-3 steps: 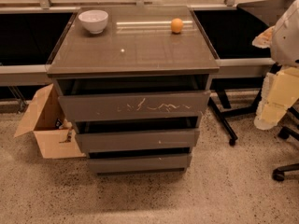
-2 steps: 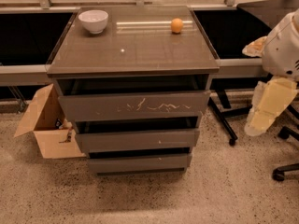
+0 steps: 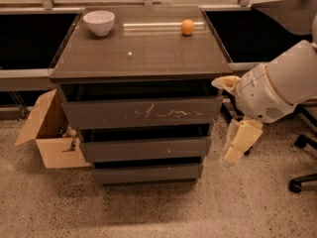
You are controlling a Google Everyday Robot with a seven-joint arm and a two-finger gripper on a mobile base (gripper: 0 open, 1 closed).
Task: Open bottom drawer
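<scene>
The bottom drawer (image 3: 147, 173) is the lowest, shallow plain front of the grey-brown cabinet (image 3: 138, 58), just above the floor, with a dark gap above it. The middle front (image 3: 144, 148) and the large scratched top front (image 3: 143, 112) sit above it. My gripper (image 3: 239, 141) hangs from the white arm (image 3: 277, 86) just right of the cabinet's right side, at the height of the middle drawer and apart from the fronts.
A white bowl (image 3: 99, 22) and an orange (image 3: 187, 27) sit on the cabinet's glass top. An open cardboard box (image 3: 49, 133) stands on the floor at the left. An office chair base (image 3: 302, 177) is at the right. Speckled floor lies in front.
The arm has swung left and down, from the right edge of the view to close beside the cabinet's right side. The drawers have not moved.
</scene>
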